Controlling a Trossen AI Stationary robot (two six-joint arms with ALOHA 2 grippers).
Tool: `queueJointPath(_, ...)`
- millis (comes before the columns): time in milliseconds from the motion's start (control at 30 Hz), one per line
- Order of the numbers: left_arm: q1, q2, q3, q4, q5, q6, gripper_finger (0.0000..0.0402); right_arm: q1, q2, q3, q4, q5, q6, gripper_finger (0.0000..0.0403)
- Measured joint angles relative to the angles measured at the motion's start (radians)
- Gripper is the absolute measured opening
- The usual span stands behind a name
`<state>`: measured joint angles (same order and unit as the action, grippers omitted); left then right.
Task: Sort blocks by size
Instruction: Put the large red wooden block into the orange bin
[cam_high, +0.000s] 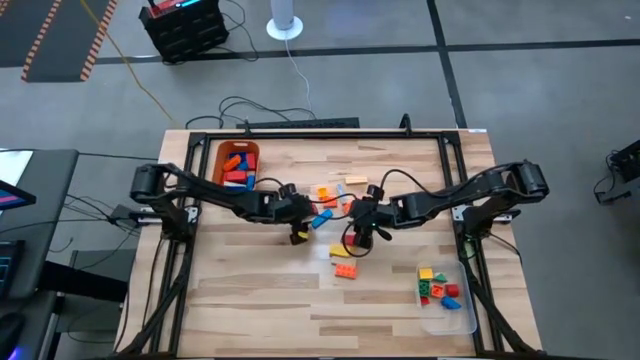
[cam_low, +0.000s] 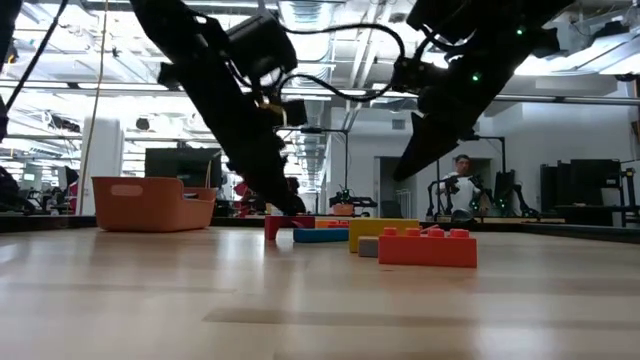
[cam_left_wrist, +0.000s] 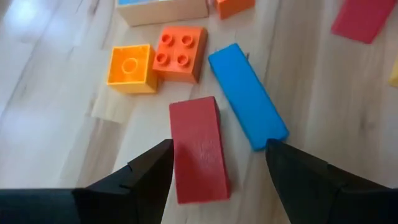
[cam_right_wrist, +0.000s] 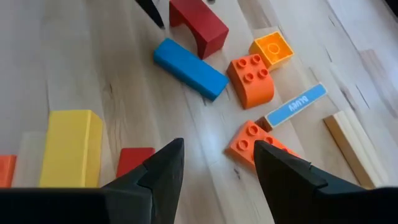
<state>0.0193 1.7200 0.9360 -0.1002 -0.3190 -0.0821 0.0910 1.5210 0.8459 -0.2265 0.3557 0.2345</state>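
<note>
Left gripper (cam_left_wrist: 217, 165), jaws spread, straddles flat red block (cam_left_wrist: 199, 149); long axis runs near-to-far w/ fingers. Blue block (cam_left_wrist: 247, 95) beside, angled. Right gripper (cam_right_wrist: 217, 165) spread, empty.

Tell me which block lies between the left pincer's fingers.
The long red block, lying flat between the open left pincer fingers. The long blue block lies beside it, outside the gap; the orange ones sit farther ahead.

Overhead, table-level, two close wrist views
</note>
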Motion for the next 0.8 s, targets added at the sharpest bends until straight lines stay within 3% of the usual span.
queueJointPath(400,0.050,0.069,-0.002,0.020,0.003,-0.010,0.0233,0.015,-0.002,-0.001,0.052,0.002,-0.033,0.0223)
queueJointPath(633,0.066,0.069,-0.002,0.040,0.005,0.044,0.0159,0.012,-0.002,-0.001,0.054,0.002,-0.034,0.0223)
queueJointPath(800,0.082,0.066,-0.001,0.048,0.091,0.046,0.0089,0.020,-0.002,-0.001,0.059,0.002,-0.033,0.0223)
